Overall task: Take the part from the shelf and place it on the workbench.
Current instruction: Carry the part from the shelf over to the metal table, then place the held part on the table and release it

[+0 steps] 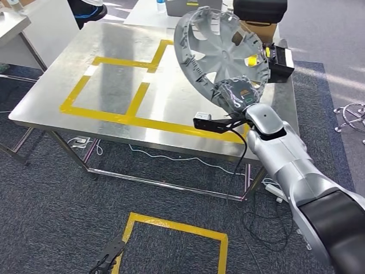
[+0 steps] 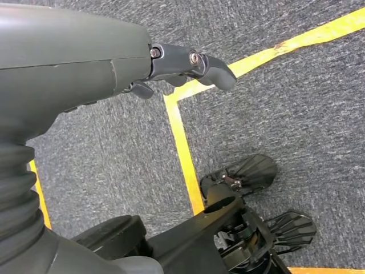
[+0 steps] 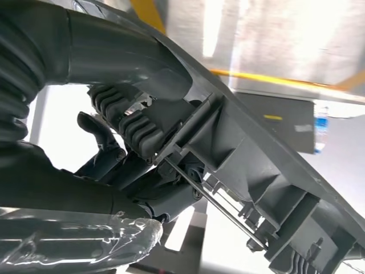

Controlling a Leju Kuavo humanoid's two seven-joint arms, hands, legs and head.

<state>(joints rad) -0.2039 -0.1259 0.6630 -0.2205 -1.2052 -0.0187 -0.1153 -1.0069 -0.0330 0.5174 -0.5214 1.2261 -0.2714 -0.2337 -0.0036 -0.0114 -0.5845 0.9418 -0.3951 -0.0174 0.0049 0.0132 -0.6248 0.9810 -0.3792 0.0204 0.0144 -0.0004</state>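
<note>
Grey spoked wheel cover (image 1: 222, 48), ribbed at the rim, clamped tilted in right robot hand (image 1: 236, 91) above steel counter (image 1: 116, 91); left robot hand (image 2: 189, 65) hanging empty, fingers apart.

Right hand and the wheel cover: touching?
Touching. In the right wrist view, the right hand's fingers clamp the wheel cover's rim; the head view shows it held tilted above the workbench.

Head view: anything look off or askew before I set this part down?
The part, a grey wheel cover, is gripped by the right hand at its lower rim only, tilted nearly on edge above the workbench. Loose cables lie on the floor under the bench. Nothing looks damaged or spilled.
</note>
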